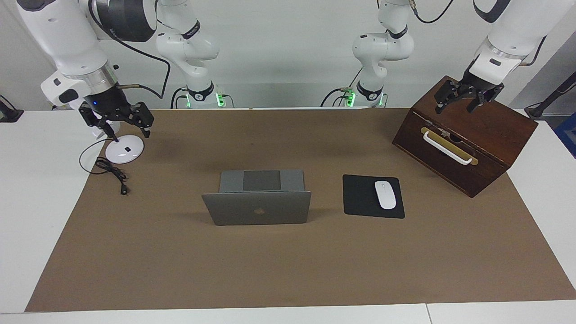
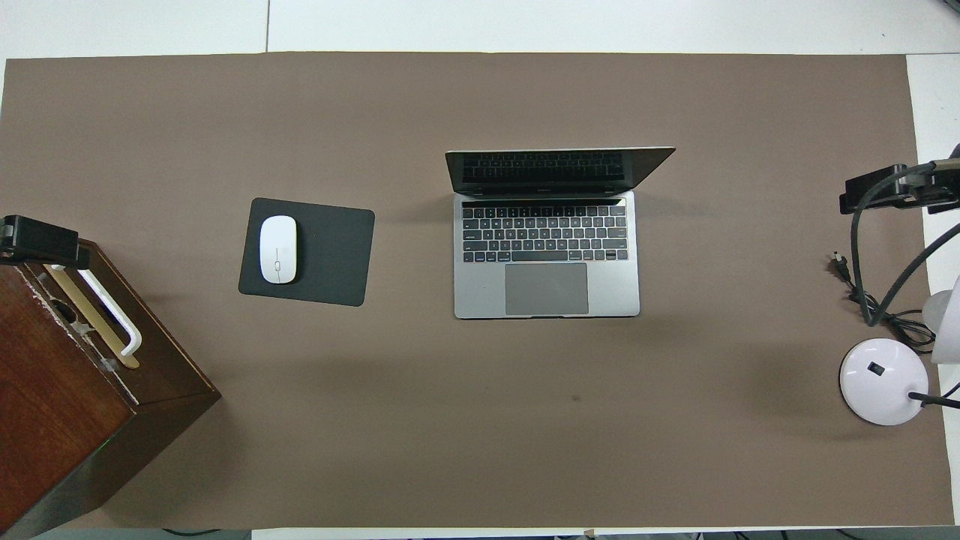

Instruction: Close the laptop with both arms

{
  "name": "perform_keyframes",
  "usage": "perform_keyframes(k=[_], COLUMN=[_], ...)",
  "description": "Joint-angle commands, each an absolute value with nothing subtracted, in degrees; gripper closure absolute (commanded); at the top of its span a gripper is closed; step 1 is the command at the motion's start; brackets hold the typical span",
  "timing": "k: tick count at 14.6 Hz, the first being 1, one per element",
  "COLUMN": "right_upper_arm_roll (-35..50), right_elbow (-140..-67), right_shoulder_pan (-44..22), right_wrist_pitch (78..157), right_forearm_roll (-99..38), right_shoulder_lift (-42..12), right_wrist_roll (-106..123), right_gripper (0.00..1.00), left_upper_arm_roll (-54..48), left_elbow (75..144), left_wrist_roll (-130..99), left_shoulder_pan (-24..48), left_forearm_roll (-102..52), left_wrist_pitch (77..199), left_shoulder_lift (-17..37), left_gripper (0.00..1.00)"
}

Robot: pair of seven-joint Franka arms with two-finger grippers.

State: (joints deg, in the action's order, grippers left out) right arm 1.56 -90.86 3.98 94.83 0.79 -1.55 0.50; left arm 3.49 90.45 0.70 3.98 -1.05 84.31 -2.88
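Mid-mat sits the laptop, lid up, well apart from both spread, empty grippers: left over box, right beyond lamp base.

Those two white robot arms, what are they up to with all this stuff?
Nothing is being handled yet. The thin silver-grey metal laptop sits open mid-table, untouched. The right gripper hangs open beyond the round white lamp base; the left gripper hangs open over the dark wooden box.
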Motion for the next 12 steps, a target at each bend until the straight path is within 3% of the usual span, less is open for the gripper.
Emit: perform_keyframes(k=[1, 2, 3, 4, 5, 8, 9, 11, 12], right_upper_arm_roll=[1.9, 1.9, 1.9, 1.9, 1.9, 1.9, 1.9, 1.9, 1.9], right_elbow=[-91.7, -91.6, -91.6, -91.5, -91.5, -91.2, -89.9, -85.6, -84.5], right_shoulder_pan=[5.0, 5.0, 5.1, 5.4, 5.5, 6.0, 6.2, 6.3, 6.4], right_wrist_pitch=[96.9, 97.6, 98.2, 98.8, 99.5, 102.1, 102.2, 101.6, 101.6], right_forearm_roll=[1.5, 1.6, 1.7, 1.9, 2.0, 3.5, 3.6, 3.6, 3.8], right_shoulder_lift=[-1.1, -1.1, -1.3, -1.4, -1.6, -2.7, -3.6, -7.1, -8.8], right_wrist_roll=[2.1, 2.1, 2.2, 2.3, 2.3, 2.5, 2.5, 2.5, 2.5], right_gripper=[0.01, 0.10, 0.29, 0.70, 1.00, 1.00, 1.00, 1.00, 1.00], left_upper_arm_roll=[3.3, 3.3, 3.3, 3.4, 3.4, 3.4, 3.4, 3.5, 3.5], left_elbow=[91.8, 91.8, 91.8, 91.9, 91.9, 92.0, 91.9, 91.9, 92.0], left_wrist_roll=[0.3, 0.4, 0.3, 0.4, 0.4, 0.2, 0.2, 0.4, 0.3], left_shoulder_pan=[3.3, 3.3, 3.3, 3.3, 3.2, 3.2, 3.2, 3.2, 3.2], left_forearm_roll=[-0.4, -0.4, -0.4, -0.4, -0.4, -0.4, -0.4, -0.4, -0.4], left_wrist_pitch=[84.7, 84.8, 84.9, 85.2, 85.3, 86.0, 86.2, 86.5, 87.0], left_shoulder_lift=[-4.3, -4.3, -4.3, -4.3, -4.3, -4.3, -4.3, -4.3, -4.3], left_gripper=[0.00, 0.00, 0.00, 0.00, 0.00, 0.03, 0.23, 0.90, 1.00])
